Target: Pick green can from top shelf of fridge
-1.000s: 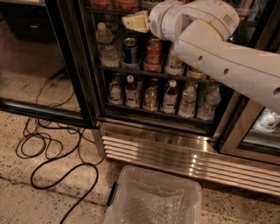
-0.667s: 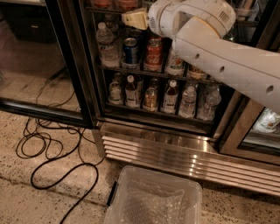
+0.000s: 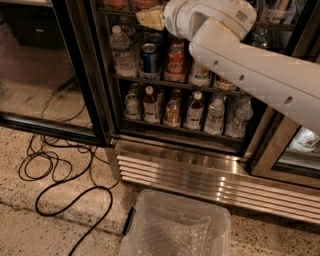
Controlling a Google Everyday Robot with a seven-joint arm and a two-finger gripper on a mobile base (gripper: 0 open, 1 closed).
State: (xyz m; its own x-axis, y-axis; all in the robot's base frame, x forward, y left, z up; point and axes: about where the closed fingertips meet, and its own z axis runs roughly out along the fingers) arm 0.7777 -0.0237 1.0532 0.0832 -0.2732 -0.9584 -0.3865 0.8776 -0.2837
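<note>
Gripper (image 3: 150, 18) had crept slightly up-left vs 1 s ago, arm (image 3: 250, 65) w/ it. It sat upper centre of frame, in the fridge (image 3: 190, 172) opening, just under a rack (image 3: 117, 9) at frame's top edge. Grip state: can't tell. The green can wasn't visible, prob. above frame top or behind arm; top shelf unconfirmed too. Step looked like approach, no grasp evident. Next called for lining up w/ can, closing round its side. Facing: can't tell; long axis presumably vertical, like blue can (image 3: 149, 57) & red can (image 3: 176, 60) below.
</note>
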